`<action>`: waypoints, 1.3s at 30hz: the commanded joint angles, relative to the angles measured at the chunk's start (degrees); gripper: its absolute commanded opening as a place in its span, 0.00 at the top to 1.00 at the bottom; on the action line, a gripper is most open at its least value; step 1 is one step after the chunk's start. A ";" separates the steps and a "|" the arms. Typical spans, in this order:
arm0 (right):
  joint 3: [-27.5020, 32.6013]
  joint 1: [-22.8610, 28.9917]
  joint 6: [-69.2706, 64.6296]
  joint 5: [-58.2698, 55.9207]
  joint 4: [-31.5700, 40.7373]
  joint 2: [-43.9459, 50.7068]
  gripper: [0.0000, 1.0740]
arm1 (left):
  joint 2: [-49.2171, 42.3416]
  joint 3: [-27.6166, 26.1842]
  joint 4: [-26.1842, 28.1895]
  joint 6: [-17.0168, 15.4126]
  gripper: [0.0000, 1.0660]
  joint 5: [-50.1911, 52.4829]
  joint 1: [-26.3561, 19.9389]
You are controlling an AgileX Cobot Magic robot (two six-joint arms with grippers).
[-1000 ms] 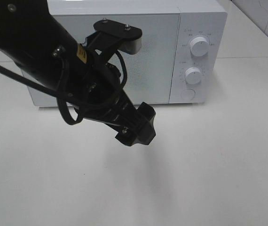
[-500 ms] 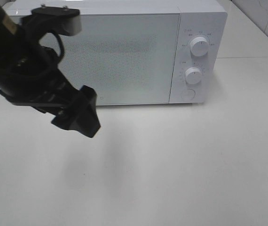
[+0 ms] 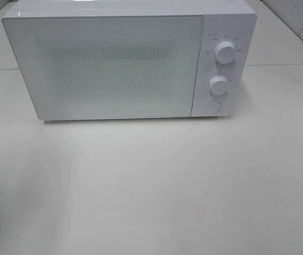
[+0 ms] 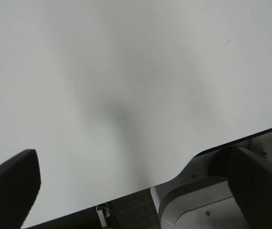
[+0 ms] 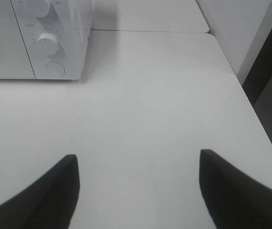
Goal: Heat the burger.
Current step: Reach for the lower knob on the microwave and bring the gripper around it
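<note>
White tabletop point(image 3: 151, 191) bears a shut microwave point(image 3: 109, 64); left tool point(image 4: 133, 160) and right tool point(image 5: 138, 160) gape wide, empty.

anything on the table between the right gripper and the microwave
No. In the right wrist view, only bare white table lies between the open right gripper and the microwave.

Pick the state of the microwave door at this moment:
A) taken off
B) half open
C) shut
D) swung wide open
C: in the high view the microwave door sits flush beside the control panel, with no gap along its edge.
</note>
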State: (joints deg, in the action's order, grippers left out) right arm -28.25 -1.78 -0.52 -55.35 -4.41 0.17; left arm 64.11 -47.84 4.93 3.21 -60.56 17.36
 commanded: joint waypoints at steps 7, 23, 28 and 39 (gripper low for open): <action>0.17 -0.11 -0.34 0.29 -0.40 1.66 0.34 | -15.41 9.34 -1.83 -0.11 0.05 -1.09 -11.57; 0.17 -0.11 -0.34 0.29 -0.40 1.66 0.34 | -31.68 14.44 -2.01 7.85 0.05 -0.29 -15.58; 0.17 -0.11 -0.34 0.29 -0.40 1.66 0.34 | -33.35 15.07 -1.60 7.85 0.05 0.52 -15.58; 0.17 -0.11 -0.34 0.29 -0.40 1.66 0.34 | -44.75 18.79 -2.64 8.31 0.05 1.66 -15.58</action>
State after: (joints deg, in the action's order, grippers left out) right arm -28.25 -1.78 -0.52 -55.35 -4.41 0.17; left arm 20.11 -29.34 2.52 11.40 -59.42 1.95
